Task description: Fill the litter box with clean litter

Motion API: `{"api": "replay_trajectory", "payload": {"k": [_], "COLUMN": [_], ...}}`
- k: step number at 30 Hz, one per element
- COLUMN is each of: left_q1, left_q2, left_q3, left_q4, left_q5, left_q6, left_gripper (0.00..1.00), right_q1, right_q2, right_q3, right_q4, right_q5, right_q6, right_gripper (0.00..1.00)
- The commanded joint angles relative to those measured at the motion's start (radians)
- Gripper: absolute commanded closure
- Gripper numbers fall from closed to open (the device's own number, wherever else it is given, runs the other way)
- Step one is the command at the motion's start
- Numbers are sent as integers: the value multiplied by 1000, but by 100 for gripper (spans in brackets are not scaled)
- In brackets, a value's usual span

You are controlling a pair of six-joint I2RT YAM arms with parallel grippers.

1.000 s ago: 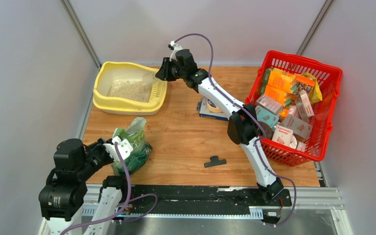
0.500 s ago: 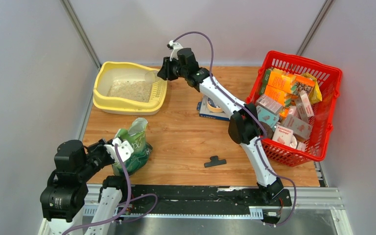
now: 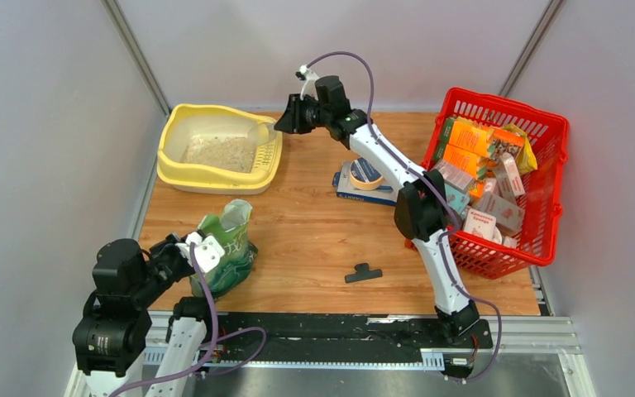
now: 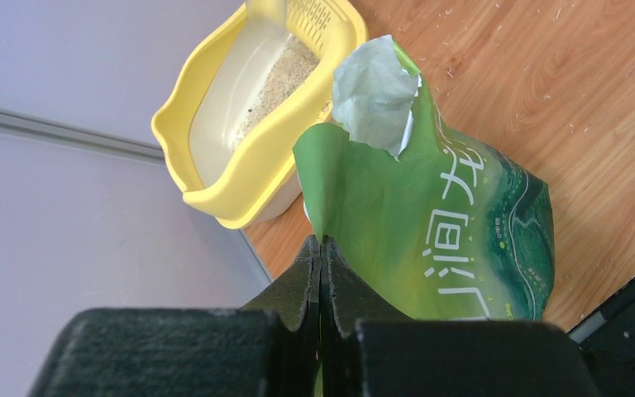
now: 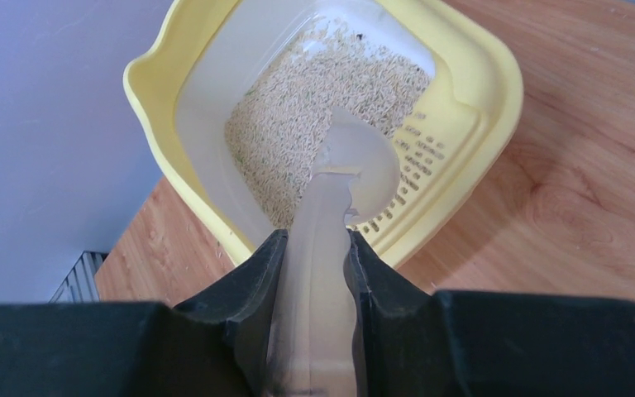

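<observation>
much of the clear scoop [image 5: 362, 165] hides inside the right claw [image 5: 312, 245].

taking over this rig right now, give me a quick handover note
left hand: shut on the torn top edge of the green litter pouch, which stands open on the table near the left arm.
right hand: shut on the handle of a clear scoop, whose bowl looks empty and sits over the slotted end of the litter box.
done: a thin patch of litter lies in the box at far left.
left: part of the box floor is bare, so more scoops from the pouch are probably needed.
</observation>
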Motion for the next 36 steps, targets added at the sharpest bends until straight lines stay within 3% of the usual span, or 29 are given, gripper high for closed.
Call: {"api": "replay_trajectory", "payload": {"k": [1, 7, 12, 21, 28, 31, 33, 36], "left_q1": [2, 2, 2, 2, 2, 2, 2, 2], "left_q2": [-29, -51, -46, -18, 8, 17, 20, 22], "left_q3": [-27, -73, -95, -161, -173, -167, -165, -170], "left_q4": [155, 232, 285, 446, 465, 453, 436, 419], "left_q5": [69, 115, 151, 149, 146, 142, 143, 145], "left_q6": [-70, -143, -166, -208, -216, -217, -209, -202], "left_gripper": [100, 100, 100, 100, 100, 100, 100, 100], "right_q1": [10, -10, -19, -22, -45, -99, -132, -159], "right_q2": [-126, -310, -452, -669, -629, -540, -438, -343], "right_q3": [-68, -251, -366, -575, -518, -445, -357, -270], "right_q4": [-3, -66, -164, -549, -895, -983, -1043, -1150], "right_q5": [-71, -90, -85, -48, -155, -304, -378, -455], "right_q6": [-30, -175, -391, -835, -1087, -1036, -989, -943], "right_gripper": [100, 100, 100, 100, 100, 100, 91, 87]}}
